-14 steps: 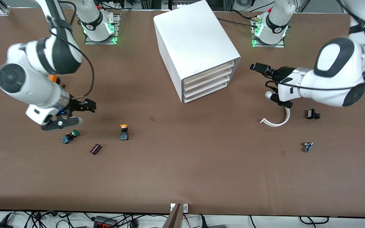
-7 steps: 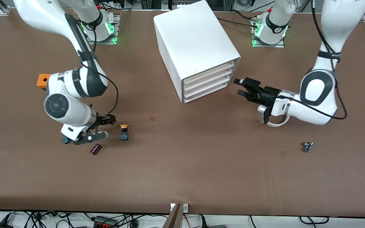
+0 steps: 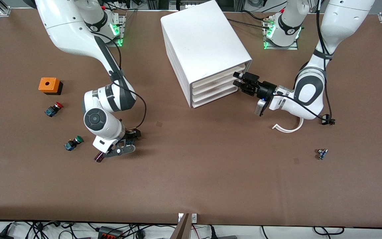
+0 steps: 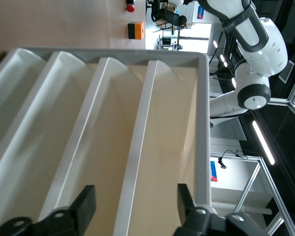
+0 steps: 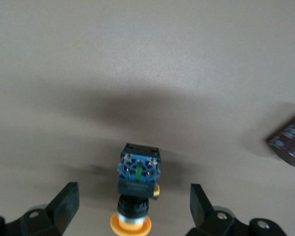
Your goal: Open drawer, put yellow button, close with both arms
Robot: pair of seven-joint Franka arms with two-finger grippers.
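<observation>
Fingers [image 5: 132, 216] of both grippers [image 3: 244, 83] gape: yellow button [image 5: 137, 189], drawer [image 3: 218, 74] fronts.

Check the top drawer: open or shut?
Shut. The top drawer sits flush with the three below in the cabinet; the open left gripper is at its front edge, fingers either side of the rim.

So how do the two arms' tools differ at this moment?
The left tool is at the front of the cabinet, level with its drawers, holding nothing. The right tool is low over the table, straddling the yellow button without gripping it. Both are open.
</observation>
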